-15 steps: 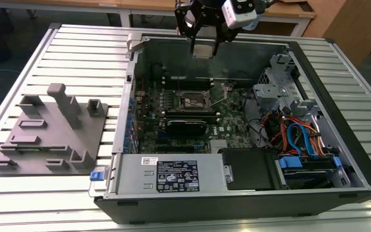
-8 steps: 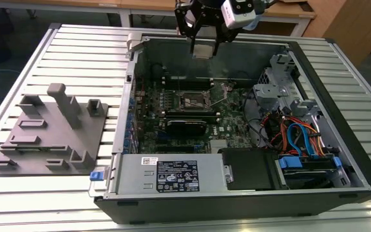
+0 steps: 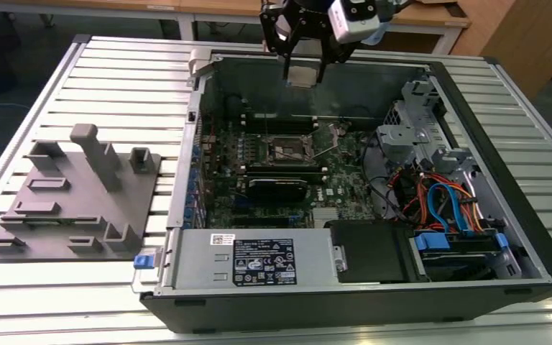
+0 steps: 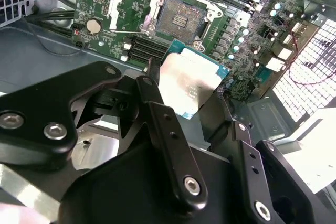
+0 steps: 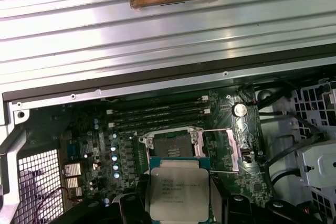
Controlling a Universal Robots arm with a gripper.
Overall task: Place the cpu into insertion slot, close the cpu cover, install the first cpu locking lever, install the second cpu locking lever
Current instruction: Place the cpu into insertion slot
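cpu: the cpu [image 5: 178, 195] is held in the air between the two black fingers. Its pale metal top faces the cameras in both wrist views [image 4: 191, 85]. In the exterior view it hangs over the far part of the open case [image 3: 302, 76].
cpu position to the slot: well apart from it and not yet inside.
gripper: the gripper [image 3: 303, 72] is at the far side of the scene, above the case. One finger [image 4: 157, 103] presses on one edge of the cpu, and the other finger presses on the opposite edge.
jaws: clenched on the cpu, which sits between them.
insertion slot: the insertion slot [image 5: 170, 145] is a dark square with a metal rim. It lies uncovered on the board and nothing is in it [image 4: 181, 19] [image 3: 289, 149].
cpu cover: the cpu cover [image 5: 218, 150] is swung open and stands just beside the slot, not over it [image 4: 134, 1].
motherboard: the green motherboard [image 3: 256, 172] lies on the floor of the case, around the slot.
memory slots: the long memory slots [image 5: 157, 114] run just beside the slot.
coin battery: a round coin battery [image 5: 240, 109] sits on the board near the cover.
case: the black computer case [image 3: 535, 237] lies on its side with the side open.
cables: orange and blue cables [image 3: 439, 201] are at the exterior view's right inside the case.
power supply: a silvery box [image 3: 256, 259] is at the near edge of the case.
fixture: a grey fixture [image 3: 75, 194] with upright blocks lies at the exterior view's left, beside the case.
table: a slatted metal table [image 3: 113, 65] bears all of it.
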